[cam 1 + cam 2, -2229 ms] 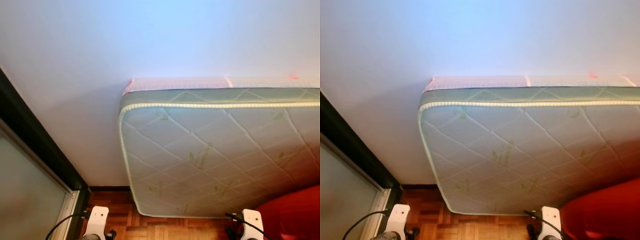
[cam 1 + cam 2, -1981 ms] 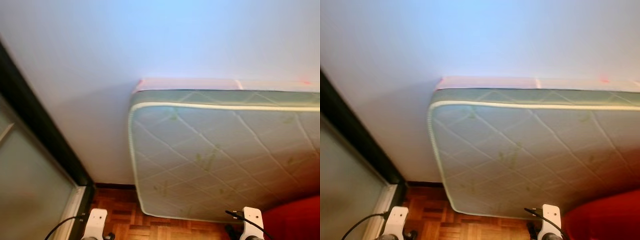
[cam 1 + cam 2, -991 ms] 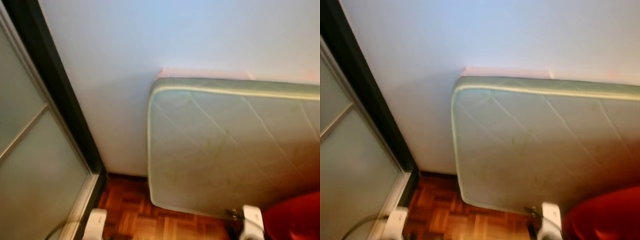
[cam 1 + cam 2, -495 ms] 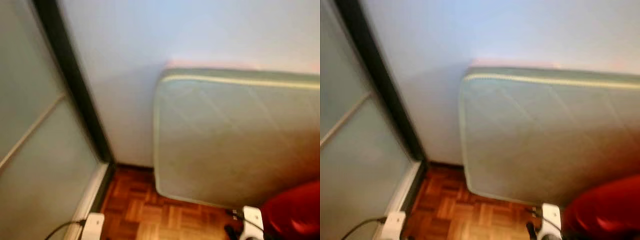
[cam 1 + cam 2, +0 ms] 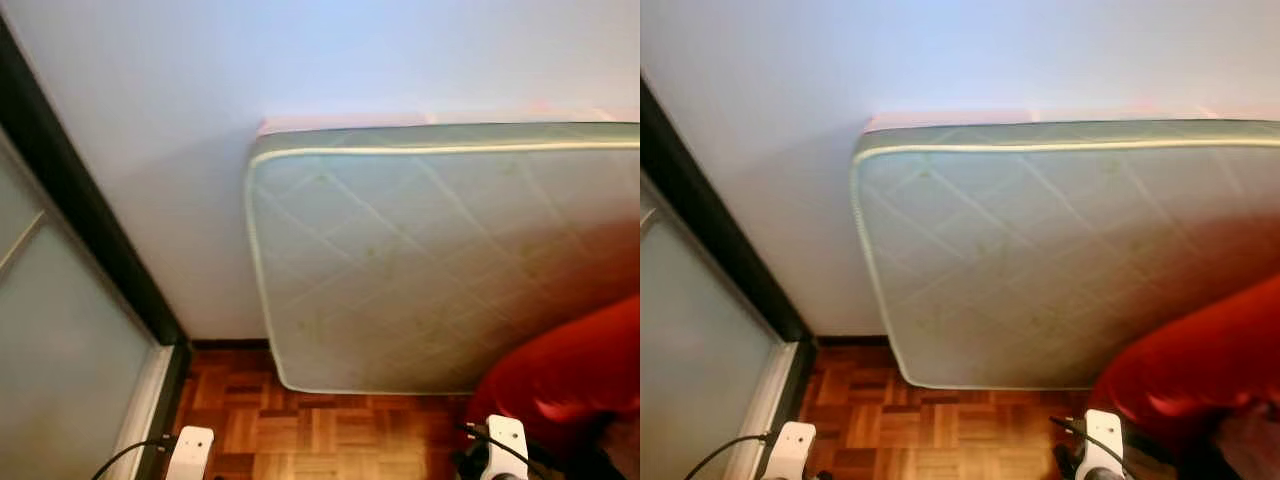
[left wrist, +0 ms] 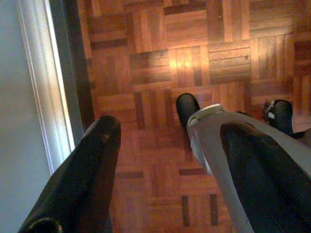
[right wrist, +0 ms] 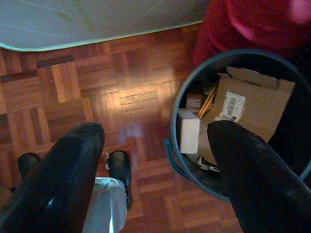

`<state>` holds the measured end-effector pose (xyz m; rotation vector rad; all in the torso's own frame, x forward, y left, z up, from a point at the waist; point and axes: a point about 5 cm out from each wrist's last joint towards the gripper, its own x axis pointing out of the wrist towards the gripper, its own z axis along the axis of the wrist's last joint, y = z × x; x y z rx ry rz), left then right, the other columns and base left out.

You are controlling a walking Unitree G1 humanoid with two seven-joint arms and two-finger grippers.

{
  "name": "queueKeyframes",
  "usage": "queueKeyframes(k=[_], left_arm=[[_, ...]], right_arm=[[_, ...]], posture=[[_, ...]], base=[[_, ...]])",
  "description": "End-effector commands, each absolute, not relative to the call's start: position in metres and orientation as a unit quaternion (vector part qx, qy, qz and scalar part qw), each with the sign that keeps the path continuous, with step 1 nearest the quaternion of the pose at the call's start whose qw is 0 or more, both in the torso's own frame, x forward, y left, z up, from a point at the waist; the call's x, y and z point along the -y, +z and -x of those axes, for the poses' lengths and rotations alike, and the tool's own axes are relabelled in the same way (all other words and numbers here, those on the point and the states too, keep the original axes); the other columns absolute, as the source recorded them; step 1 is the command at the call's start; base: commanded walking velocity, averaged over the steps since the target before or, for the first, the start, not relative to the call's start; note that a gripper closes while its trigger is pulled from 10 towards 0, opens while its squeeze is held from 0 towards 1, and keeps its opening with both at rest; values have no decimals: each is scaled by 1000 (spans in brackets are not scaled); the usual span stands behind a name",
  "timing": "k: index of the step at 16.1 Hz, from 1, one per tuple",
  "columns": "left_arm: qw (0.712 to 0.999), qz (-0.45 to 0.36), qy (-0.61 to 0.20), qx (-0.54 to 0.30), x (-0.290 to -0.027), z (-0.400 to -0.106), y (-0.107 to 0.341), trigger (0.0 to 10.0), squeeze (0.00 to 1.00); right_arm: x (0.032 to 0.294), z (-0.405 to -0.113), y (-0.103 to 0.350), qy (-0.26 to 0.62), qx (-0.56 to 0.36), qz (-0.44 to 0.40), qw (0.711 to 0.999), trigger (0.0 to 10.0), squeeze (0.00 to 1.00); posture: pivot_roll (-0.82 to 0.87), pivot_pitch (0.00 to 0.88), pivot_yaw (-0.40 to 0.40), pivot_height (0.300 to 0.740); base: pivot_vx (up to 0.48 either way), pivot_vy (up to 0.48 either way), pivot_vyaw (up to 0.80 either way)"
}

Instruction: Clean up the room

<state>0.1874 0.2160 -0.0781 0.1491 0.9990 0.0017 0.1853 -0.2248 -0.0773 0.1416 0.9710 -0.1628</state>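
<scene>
My right gripper (image 7: pixel 155 131) hangs open over the parquet floor, nothing between its fingers. Just beside it stands a dark round bin (image 7: pixel 171 145) holding a flattened cardboard box (image 7: pixel 252 107) and a small white box (image 7: pixel 188 131). My left gripper (image 6: pixel 170 131) also hangs open and empty, above the floor and my own grey leg (image 6: pixel 218 145) and black feet. In the eye views the white wrists (image 5: pixel 190 450) (image 5: pixel 505 440) show at the lower edge.
A quilted pale green mattress (image 5: pixel 420 270) leans on its side against the white wall. A red cushion or beanbag (image 5: pixel 570 370) lies at the lower right, close to the bin. A frosted glass sliding door (image 5: pixel 60 370) with a black frame (image 5: pixel 90 230) stands at the left.
The camera swung left toward the glass door and has come back right. More of the red cushion shows now. Both arms hang as before.
</scene>
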Motion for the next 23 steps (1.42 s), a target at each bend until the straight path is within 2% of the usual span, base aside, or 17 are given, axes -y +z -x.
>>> queueKeyframes(k=[1, 5, 23], left_arm=[[871, -77, -1, -484, -218, -183, -80, 10000, 0], [870, -91, -6, -485, -219, -181, -80, 10000, 0], [872, -81, -6, -482, -216, -182, -81, 10000, 0]], right_arm=[[226, -182, -78, -80, -472, -66, 876, 10000, 0], [226, -181, -79, -79, -474, -65, 875, 10000, 0], [226, -182, -79, -78, -473, -66, 875, 10000, 0]], posture=[[65, 50, -21, 740], [64, 43, -21, 740], [63, 49, -24, 740]], base=[[0, -262, -800], [0, -360, -791], [0, 0, -788]])
